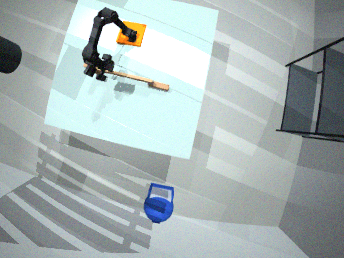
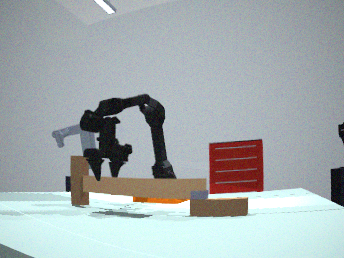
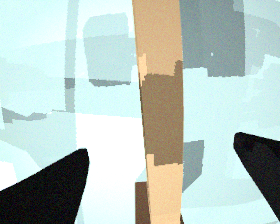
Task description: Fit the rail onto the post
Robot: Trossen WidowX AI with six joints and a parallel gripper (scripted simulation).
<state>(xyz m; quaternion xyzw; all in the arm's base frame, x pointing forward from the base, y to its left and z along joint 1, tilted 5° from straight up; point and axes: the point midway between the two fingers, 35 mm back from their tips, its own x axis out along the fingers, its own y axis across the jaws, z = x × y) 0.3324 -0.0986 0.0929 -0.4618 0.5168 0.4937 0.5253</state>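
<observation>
Rail, top view: the rail (image 1: 131, 76) (image 2: 145, 187) (image 3: 162, 115) runs from beneath the dark arm (image 1: 94, 39) (image 2: 158, 132) to the block (image 1: 159, 86) (image 2: 219, 207), over the pale bench (image 1: 165, 127) (image 2: 150, 237). Orange plate (image 1: 141, 28) (image 2: 160, 200) under the arm's foot. Exterior view: rail raised off the bench, near level, its near end against the upright post (image 2: 77, 182); the far end sits at the grey bracket (image 2: 199, 195) on the block. Pegs not made out. Fingers (image 2: 98, 171) point down by the rail near the post. Wrist view: fingers wide, one either side of the rail, both apart from it, nothing held.
</observation>
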